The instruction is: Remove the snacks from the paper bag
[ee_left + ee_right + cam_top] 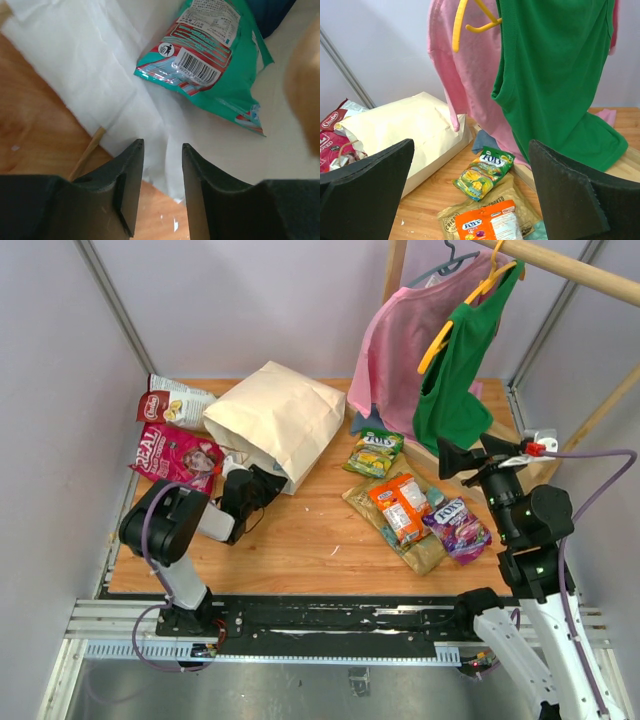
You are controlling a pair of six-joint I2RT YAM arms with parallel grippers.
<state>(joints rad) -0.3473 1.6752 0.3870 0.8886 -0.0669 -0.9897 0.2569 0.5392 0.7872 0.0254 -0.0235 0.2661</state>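
Left gripper stood narrowly parted and empty at the mouth of the paper bag, lower centre of its wrist view. Teal snack packet lay inside, upper right. My judgement: reach deeper and pinch the packet's near edge, not the bag wall. Right gripper gaped wide, empty.

the top camera looks down from high behind the near edge over the whole table. the left wrist camera sits close at the mouth of the paper bag, facing a teal packet inside. the right wrist camera looks across from farther off, sharing the bag and green shirt with the top view.
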